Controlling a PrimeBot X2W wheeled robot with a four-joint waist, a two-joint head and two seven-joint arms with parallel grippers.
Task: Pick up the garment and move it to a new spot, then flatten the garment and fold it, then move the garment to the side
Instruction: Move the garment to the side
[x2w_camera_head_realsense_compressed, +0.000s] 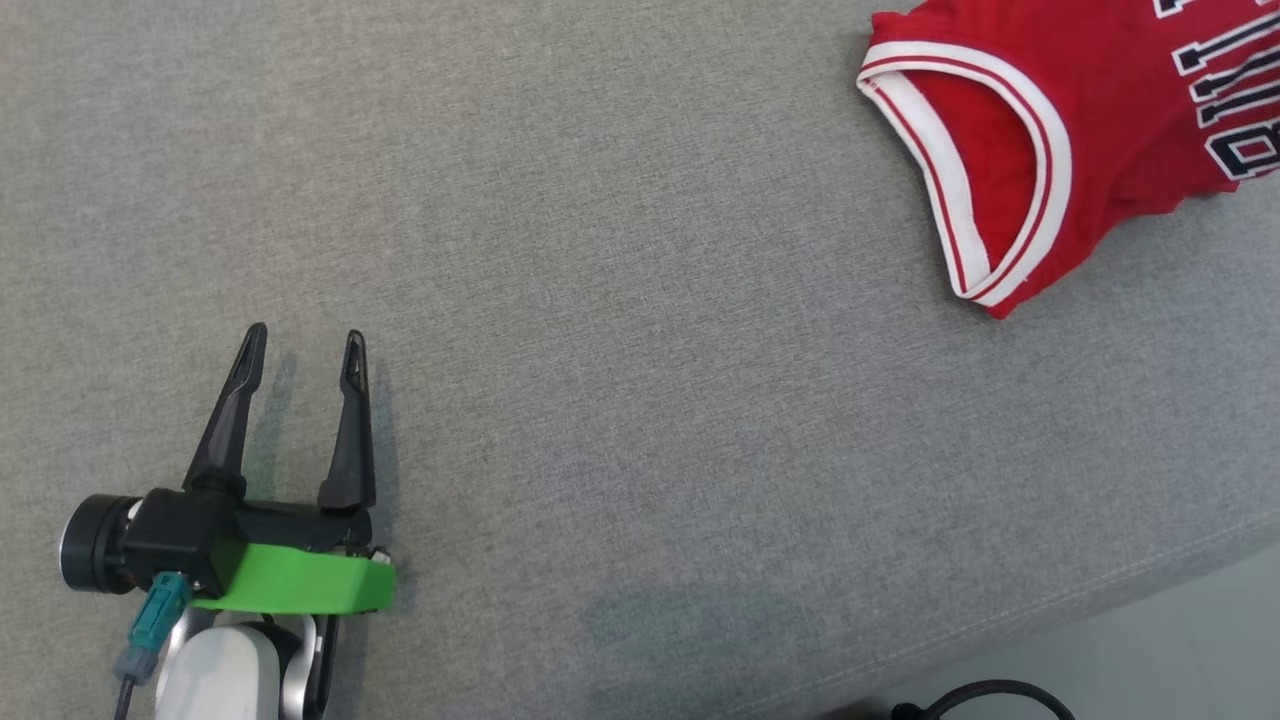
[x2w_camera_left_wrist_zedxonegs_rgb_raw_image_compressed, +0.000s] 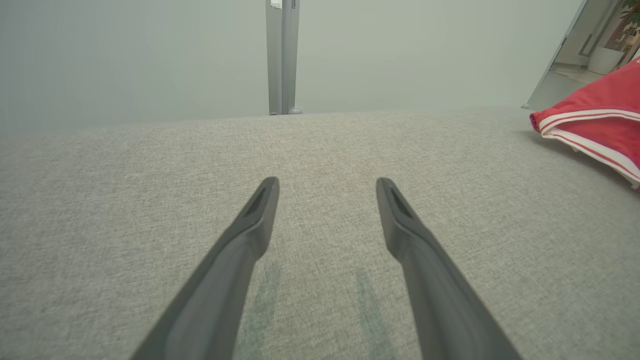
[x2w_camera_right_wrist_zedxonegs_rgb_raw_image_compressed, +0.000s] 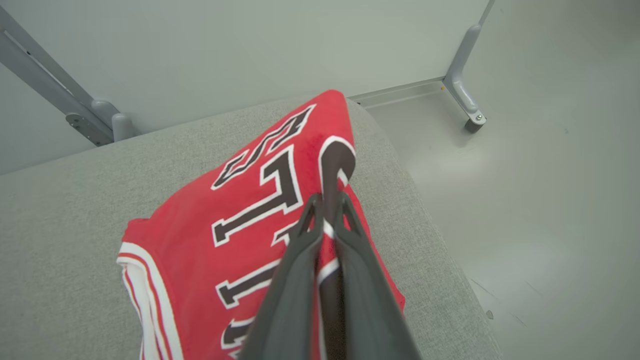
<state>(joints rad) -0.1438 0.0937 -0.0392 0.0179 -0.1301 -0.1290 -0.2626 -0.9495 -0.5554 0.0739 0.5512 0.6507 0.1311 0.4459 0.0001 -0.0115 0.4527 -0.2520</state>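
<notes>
A red garment (x2w_camera_head_realsense_compressed: 1080, 110) with white-and-red striped trim and black, white-edged lettering lies on the grey fabric-covered desk (x2w_camera_head_realsense_compressed: 640, 330). In the head view it sits at the upper right corner, with the neckline edge turned toward the middle of the desk and part of the garment running out of the picture.

The left tool (x2w_camera_head_realsense_compressed: 304, 345) is at the lower left of the head view, well apart from the garment. Its two dark fingers are spread and nothing is between them. A green bracket (x2w_camera_head_realsense_compressed: 300, 582) sits behind the fingers, above the pale forearm. In the left wrist view the same tool (x2w_camera_left_wrist_zedxonegs_rgb_raw_image_compressed: 327, 187) is low over bare grey fabric and casts faint shadows beneath its fingers. The garment's striped edge (x2w_camera_left_wrist_zedxonegs_rgb_raw_image_compressed: 595, 117) shows far off at the right, and a grey metal post (x2w_camera_left_wrist_zedxonegs_rgb_raw_image_compressed: 281, 55) stands beyond the desk's far edge.

In the right wrist view the right tool (x2w_camera_right_wrist_zedxonegs_rgb_raw_image_compressed: 328, 202) is pressed together on a raised fold of the garment (x2w_camera_right_wrist_zedxonegs_rgb_raw_image_compressed: 240, 210), with red cloth and a dark patch of lettering gripped between the fingertips. The rest of the garment spreads over the desk near its rounded right-hand edge. Beyond that edge lies a pale floor (x2w_camera_right_wrist_zedxonegs_rgb_raw_image_compressed: 550, 200), with a grey frame foot (x2w_camera_right_wrist_zedxonegs_rgb_raw_image_compressed: 465, 95) standing on it. A black cable (x2w_camera_head_realsense_compressed: 985, 698) curls on the floor at the bottom of the head view.
</notes>
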